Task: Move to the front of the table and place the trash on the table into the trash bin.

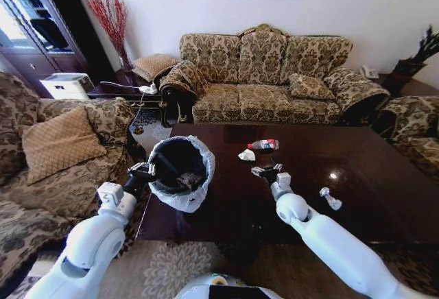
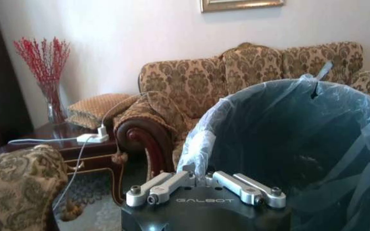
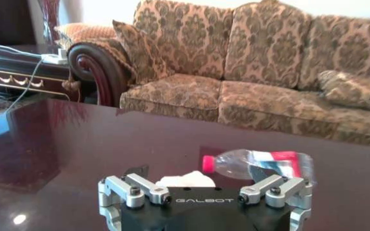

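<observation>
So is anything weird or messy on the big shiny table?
Yes. Litter lies loose on the table: a plastic bottle tipped on its side, a crumpled white paper beside it, and a small wrapper off toward the right. The trash bin is tilted too, held at the table's left edge by the left gripper.

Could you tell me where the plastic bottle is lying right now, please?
In the head view the bottle lies on its side on the table, toward the sofa edge, just beyond the white paper scrap and ahead of the right end effector.
</observation>
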